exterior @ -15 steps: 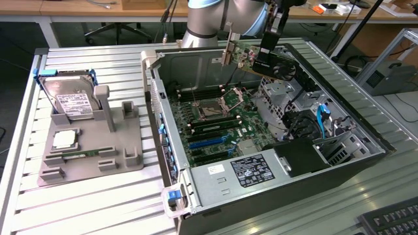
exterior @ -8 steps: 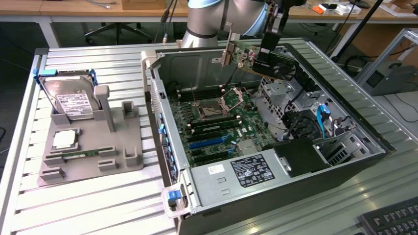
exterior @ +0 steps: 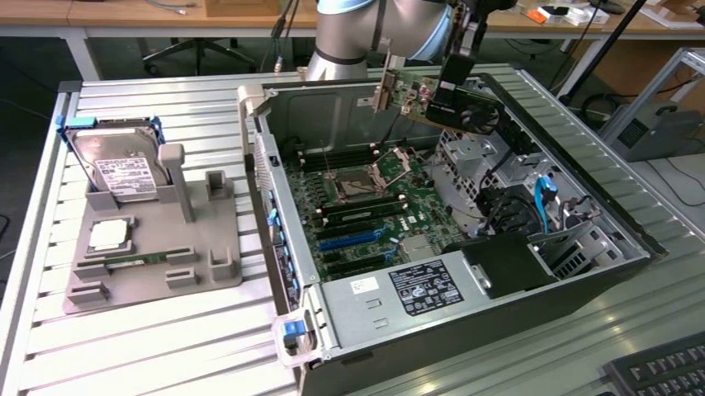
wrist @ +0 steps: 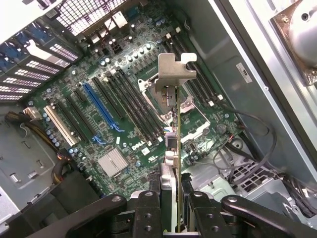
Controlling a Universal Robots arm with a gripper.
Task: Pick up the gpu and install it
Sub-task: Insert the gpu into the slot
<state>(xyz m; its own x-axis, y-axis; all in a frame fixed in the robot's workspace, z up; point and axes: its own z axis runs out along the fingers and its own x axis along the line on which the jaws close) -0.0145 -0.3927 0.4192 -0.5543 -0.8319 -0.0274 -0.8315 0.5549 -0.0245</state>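
Note:
The gpu point(exterior: 447, 99) hangs in the air above the open computer case point(exterior: 617, 239), tilted, with its silvery bracket toward the exterior view's left and its dark cooler face to the right. My gripper point(exterior: 454, 78) is shut on its upper edge. In the wrist view the gpu point(wrist: 173, 148) is seen edge-on, running from between my fingers point(wrist: 148, 208) up to its bent metal bracket point(wrist: 174, 72). Beneath it lies the green motherboard point(wrist: 124, 119) with its blue expansion slot point(wrist: 101, 106) and the CPU socket point(wrist: 163, 99). The card touches nothing below.
A grey fixture stand point(exterior: 154, 247) at the exterior view's left holds a silver hard drive point(exterior: 121, 169), a CPU chip point(exterior: 108, 235) and a memory stick point(exterior: 138, 260). The power supply point(exterior: 424, 289) fills the case's near corner, with drive cages and cables point(exterior: 518, 206) to the right.

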